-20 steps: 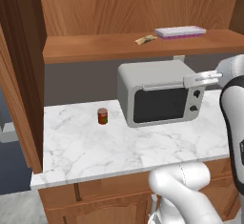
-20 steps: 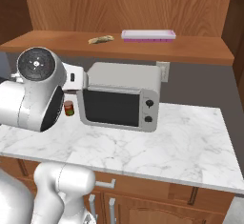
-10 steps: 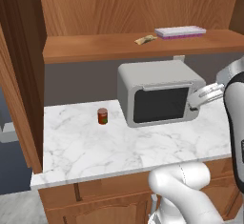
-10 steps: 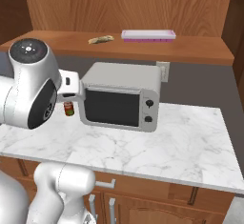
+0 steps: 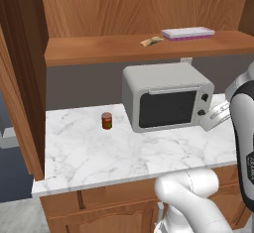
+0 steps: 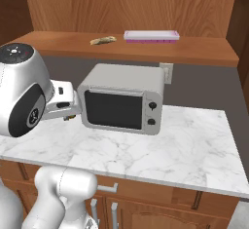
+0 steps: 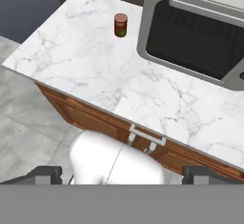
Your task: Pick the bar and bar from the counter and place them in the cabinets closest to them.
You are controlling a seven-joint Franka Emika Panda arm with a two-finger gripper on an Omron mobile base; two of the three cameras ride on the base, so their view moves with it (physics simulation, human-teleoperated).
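We see the hand point(image 7: 122, 174) at the bottom of the hand view, its two dark fingertips point(image 7: 45, 174) far apart at lower left and lower right: spread wide, nothing between them. In the left base view the hand point(image 5: 214, 119) sits at the right edge, just in front of the microwave's lower right corner; in the right base view it is at centre left, beside the microwave's left side.

Count, moving outward: one grey microwave point(image 5: 167, 96) on the table point(image 5: 99, 152), door shut, two knobs on its panel. One small red jar point(image 5: 106, 121) stands upright on the table, left of the microwave in the left base view and well apart from it.

On the cabinet shelf point(image 5: 99, 51) in the upper part of that frame: one tan, crinkly bar point(image 5: 152, 41), long axis running left to right with a slight tilt, right end higher. Just to its right lies one flat white tray with a purple edge point(image 5: 187, 32), long axis also left to right.

We count one bar; a second we cannot find.
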